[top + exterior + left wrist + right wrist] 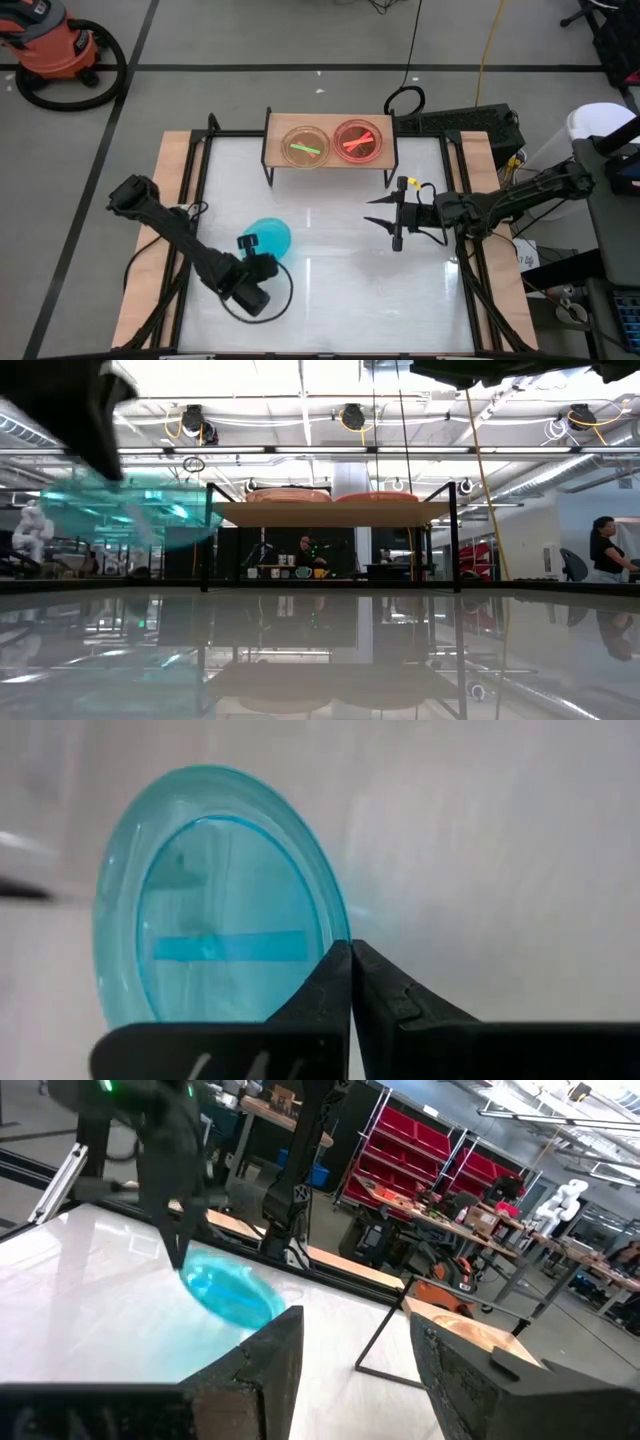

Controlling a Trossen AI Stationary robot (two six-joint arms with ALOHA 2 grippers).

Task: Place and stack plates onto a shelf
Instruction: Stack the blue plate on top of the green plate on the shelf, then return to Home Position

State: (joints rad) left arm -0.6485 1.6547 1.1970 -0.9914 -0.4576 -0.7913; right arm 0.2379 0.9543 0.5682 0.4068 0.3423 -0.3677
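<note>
My left gripper (pixel 249 243) is over the table's near left part, shut on a translucent blue plate (pixel 270 237). The plate is off the table and tilted in the low view (pixel 130 510) and in the right wrist view (pixel 230 1292). The light-wood shelf (pixel 330 162) stands at the far edge on thin black legs. Two plate stacks rest on it: an orange-topped one (pixel 305 146) and a pink-topped one (pixel 358 141). My right gripper (pixel 395 222) hovers open at mid-right, touching nothing. My left gripper pinches the blue plate's rim (pixel 335 925) between its two shut fingers (pixel 330 985). In the right wrist view the fingers come down at the rim from above (pixel 185 1260). The plate is lifted clear of the table and tilted, extending away from the fingertips.
Long wooden planks (pixel 172 200) and black rails (pixel 460 190) run along the table's left and right sides. A black cable loops on the table beside the left arm (pixel 275 300). The glossy white tabletop (pixel 330 260) lies between the two grippers and in front of the shelf.
</note>
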